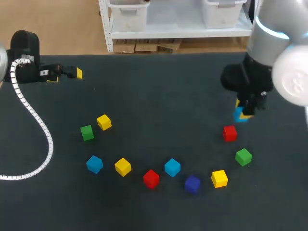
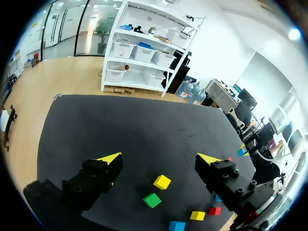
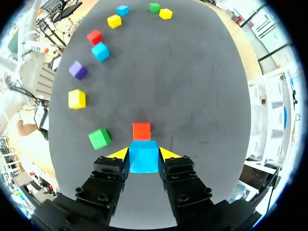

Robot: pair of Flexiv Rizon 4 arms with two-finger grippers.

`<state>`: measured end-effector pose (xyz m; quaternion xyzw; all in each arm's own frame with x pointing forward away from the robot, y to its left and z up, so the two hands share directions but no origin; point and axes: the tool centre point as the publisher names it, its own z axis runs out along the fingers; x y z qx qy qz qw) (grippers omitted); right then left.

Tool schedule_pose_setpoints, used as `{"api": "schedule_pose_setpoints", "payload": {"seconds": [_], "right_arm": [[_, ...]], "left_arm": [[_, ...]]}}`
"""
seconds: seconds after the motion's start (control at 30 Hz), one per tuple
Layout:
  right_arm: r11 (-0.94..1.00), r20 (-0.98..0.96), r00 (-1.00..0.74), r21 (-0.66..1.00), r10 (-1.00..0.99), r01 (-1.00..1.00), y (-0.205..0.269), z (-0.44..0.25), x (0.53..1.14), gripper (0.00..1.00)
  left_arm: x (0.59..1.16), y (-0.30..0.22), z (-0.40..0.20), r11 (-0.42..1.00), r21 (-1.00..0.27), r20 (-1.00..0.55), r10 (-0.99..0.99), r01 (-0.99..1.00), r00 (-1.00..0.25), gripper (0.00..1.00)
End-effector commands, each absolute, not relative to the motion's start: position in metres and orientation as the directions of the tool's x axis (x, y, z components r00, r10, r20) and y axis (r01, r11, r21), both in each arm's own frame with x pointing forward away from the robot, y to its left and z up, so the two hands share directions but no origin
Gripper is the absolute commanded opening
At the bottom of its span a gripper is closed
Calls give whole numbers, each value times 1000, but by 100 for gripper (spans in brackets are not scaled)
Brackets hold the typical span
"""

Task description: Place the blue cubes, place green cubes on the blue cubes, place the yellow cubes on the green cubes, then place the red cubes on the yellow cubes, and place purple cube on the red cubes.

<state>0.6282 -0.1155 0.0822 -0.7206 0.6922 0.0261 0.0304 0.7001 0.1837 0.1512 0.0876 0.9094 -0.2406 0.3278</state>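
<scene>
My right gripper [image 1: 244, 113] is shut on a blue cube [image 3: 144, 156], held up above the table's right side, with a yellow tip against each side of it. Just ahead of that cube lies a red cube [image 3: 141, 131] [image 1: 230, 133]. A green cube [image 1: 243, 157] and a yellow cube [image 1: 219, 178] lie nearer the front. Along the front arc sit a purple cube [image 1: 192, 184], a blue cube [image 1: 172, 167], a red cube [image 1: 151, 178], a yellow cube [image 1: 123, 167] and a blue cube [image 1: 94, 164]. My left gripper [image 1: 67, 74] stands open at the far left, high above a yellow cube [image 2: 162, 182] and a green cube [image 2: 152, 199].
A white corrugated cable [image 1: 33, 120] from my left arm loops over the table's left part. The black tabletop [image 1: 159, 96] is bare in the middle and towards the back edge.
</scene>
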Motion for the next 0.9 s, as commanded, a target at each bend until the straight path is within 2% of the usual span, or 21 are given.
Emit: {"api": "schedule_pose_setpoints", "payload": {"seconds": [0.03,0.9], "right_arm": [[-40,-57,36,79,-998,-996,-85,87,641,0],[-161,-95,150,129,-984,-978,-10,44,643,0]], "left_arm": [[700,185,150,866,-383,-641,0,321,-767,100],[700,185,150,866,-383,-641,0,321,-767,100]]}}
